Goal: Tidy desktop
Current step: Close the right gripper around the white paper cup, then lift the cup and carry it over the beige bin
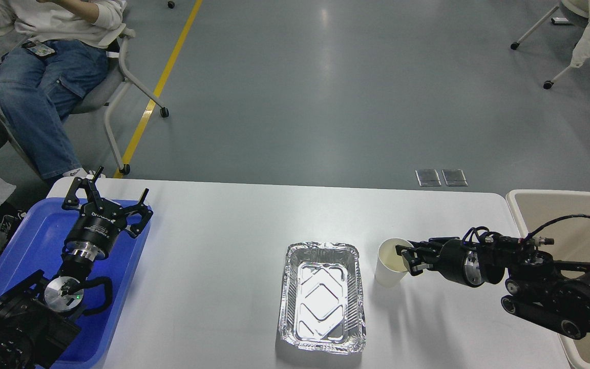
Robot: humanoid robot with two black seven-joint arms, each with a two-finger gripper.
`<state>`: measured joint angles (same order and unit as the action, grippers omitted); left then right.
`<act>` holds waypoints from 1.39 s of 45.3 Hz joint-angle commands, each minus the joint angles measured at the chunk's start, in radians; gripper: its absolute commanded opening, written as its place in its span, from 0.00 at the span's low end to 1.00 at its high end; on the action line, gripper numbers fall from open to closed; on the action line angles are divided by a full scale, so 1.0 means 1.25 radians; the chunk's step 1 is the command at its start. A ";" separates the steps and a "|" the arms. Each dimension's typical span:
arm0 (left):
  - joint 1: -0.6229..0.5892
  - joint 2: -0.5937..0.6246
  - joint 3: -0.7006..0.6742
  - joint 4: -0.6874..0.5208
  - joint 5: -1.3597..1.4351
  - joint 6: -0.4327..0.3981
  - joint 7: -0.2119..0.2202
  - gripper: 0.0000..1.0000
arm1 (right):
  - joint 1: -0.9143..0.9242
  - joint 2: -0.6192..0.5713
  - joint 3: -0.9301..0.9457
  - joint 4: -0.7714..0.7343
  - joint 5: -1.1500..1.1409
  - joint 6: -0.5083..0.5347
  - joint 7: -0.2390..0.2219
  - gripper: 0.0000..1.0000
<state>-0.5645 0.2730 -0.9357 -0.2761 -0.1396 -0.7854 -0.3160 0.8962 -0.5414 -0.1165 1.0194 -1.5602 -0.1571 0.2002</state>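
The white desktop (223,266) spans the view. An empty foil tray (322,298) lies in its middle. A white paper cup (390,266) stands upright just right of the foil tray. My right gripper (407,259) reaches in from the right at the cup's right rim. Its fingers are a little apart, one over the cup's opening and one outside its wall; I cannot tell if they press on it. My left gripper (106,197) is open and empty, pointing level over the far part of a blue tray (39,241).
The blue tray sits on the desktop's left end under my left arm. A beige bin (556,205) stands off the right end, behind my right arm. A seated person (44,77) is beyond the far left corner.
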 commanded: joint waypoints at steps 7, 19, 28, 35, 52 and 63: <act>0.000 0.000 0.000 0.000 0.000 0.000 0.000 1.00 | 0.001 -0.001 -0.003 0.002 0.001 0.005 0.024 0.00; 0.000 0.000 0.000 0.000 0.000 0.000 0.000 1.00 | 0.022 -0.011 0.000 0.004 0.005 0.007 0.024 0.00; 0.000 0.000 0.000 0.000 0.000 0.000 0.000 1.00 | 0.070 -0.055 -0.004 0.015 0.025 0.014 0.030 0.00; 0.000 0.000 0.000 0.000 0.000 0.000 0.000 1.00 | 0.108 -0.112 -0.005 0.069 0.027 0.020 0.047 0.00; 0.000 0.000 0.000 0.000 0.000 0.000 0.000 1.00 | 0.310 -0.254 -0.080 0.216 0.088 0.108 0.047 0.00; 0.000 0.000 0.000 0.000 0.000 0.000 0.000 1.00 | 0.432 -0.302 -0.075 0.258 0.091 0.208 0.046 0.00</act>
<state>-0.5645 0.2730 -0.9357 -0.2761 -0.1395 -0.7854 -0.3160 1.2844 -0.8490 -0.2031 1.2753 -1.4641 -0.0058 0.2581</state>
